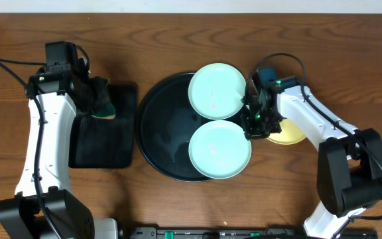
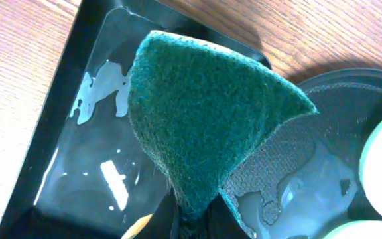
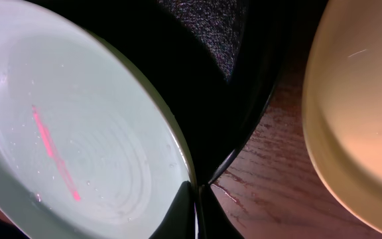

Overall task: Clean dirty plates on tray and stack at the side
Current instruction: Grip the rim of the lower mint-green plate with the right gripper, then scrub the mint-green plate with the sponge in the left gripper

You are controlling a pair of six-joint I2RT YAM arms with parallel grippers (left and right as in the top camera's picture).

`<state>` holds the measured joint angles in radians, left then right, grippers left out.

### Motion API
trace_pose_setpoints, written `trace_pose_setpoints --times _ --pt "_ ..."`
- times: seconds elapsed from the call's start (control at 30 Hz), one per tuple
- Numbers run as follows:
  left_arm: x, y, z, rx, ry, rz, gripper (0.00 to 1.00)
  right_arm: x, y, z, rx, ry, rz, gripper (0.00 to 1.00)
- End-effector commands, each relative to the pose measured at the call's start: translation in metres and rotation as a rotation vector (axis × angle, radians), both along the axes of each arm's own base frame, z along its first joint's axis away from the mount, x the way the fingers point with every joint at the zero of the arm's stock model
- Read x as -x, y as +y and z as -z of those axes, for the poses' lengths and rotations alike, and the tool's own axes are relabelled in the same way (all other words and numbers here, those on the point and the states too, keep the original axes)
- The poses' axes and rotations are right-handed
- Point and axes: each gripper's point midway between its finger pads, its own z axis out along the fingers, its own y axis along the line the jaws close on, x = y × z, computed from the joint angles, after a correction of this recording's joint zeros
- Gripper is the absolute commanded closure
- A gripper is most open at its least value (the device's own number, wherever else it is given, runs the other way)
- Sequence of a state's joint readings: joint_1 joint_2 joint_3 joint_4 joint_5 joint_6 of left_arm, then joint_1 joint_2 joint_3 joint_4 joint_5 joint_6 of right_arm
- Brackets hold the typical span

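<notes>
The round black tray [image 1: 158, 133] holds two aqua plates, one at the far side [image 1: 217, 89] and one at the near side [image 1: 219, 149], each with a faint red smear. The pale yellow plate [image 1: 290, 136] lies on the table right of the tray, partly under my right arm. My right gripper [image 1: 254, 125] is shut on the near aqua plate's right rim; the right wrist view shows that plate [image 3: 78, 133], the fingers [image 3: 196, 189] and the yellow plate [image 3: 363, 113]. My left gripper [image 1: 98, 96] is shut on a green sponge [image 2: 204, 113] above the rectangular tray.
A smaller rectangular black tray [image 1: 105, 143] with puddles of water [image 2: 65, 133] lies left of the round tray. The round tray's rim [image 2: 350, 76] touches or nearly touches it. Bare wood table surrounds both trays.
</notes>
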<state>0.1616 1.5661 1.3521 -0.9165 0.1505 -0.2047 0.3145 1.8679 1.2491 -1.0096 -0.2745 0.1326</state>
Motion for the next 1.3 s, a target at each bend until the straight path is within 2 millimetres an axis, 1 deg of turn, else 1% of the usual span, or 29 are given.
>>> trace_pose_setpoints --times 0.0,0.1,0.2,0.3,0.47,0.53,0.7,0.8,0.93,1.07,1.13,1.27 --pt "0.002 0.001 0.003 -0.017 0.012 0.013 0.92 0.006 0.008 0.002 0.01 0.003 -0.034 0.99" --pt "0.002 0.001 0.003 -0.017 0.012 0.013 0.92 0.009 0.022 0.002 0.008 -0.006 -0.05 0.99" --pt "0.002 0.001 0.003 -0.016 0.012 0.012 0.93 0.01 0.042 0.003 0.001 -0.03 -0.051 0.99" --pt "0.003 0.001 0.003 -0.016 0.014 0.012 0.92 0.006 0.06 0.004 0.019 -0.073 0.005 0.99" --pt "0.005 0.001 0.004 -0.015 0.023 0.012 0.92 -0.001 0.083 0.004 0.022 -0.142 0.058 0.99" --pt "0.005 0.001 0.004 -0.015 0.024 0.013 0.92 -0.004 0.09 0.004 0.015 -0.161 0.07 0.95" --pt "0.005 0.001 0.004 -0.014 0.024 0.012 0.92 -0.004 0.096 0.013 0.02 -0.16 0.071 0.79" --pt "0.005 0.001 0.004 -0.014 0.024 0.012 0.92 0.002 0.097 0.02 0.018 -0.121 0.066 0.74" --pt "0.006 0.001 0.004 -0.014 0.027 0.013 0.92 0.006 0.096 0.023 0.025 -0.102 0.062 0.73" --pt "0.007 -0.002 0.005 -0.012 0.033 0.019 0.92 0.007 0.098 0.025 0.029 -0.107 0.054 0.85" --pt "0.007 -0.007 0.005 -0.01 0.035 0.026 0.92 0.007 0.099 0.029 0.034 -0.102 0.052 0.89" --pt "0.005 -0.022 0.005 -0.009 0.035 0.064 0.92 0.011 0.098 0.04 0.042 -0.071 0.053 0.99"
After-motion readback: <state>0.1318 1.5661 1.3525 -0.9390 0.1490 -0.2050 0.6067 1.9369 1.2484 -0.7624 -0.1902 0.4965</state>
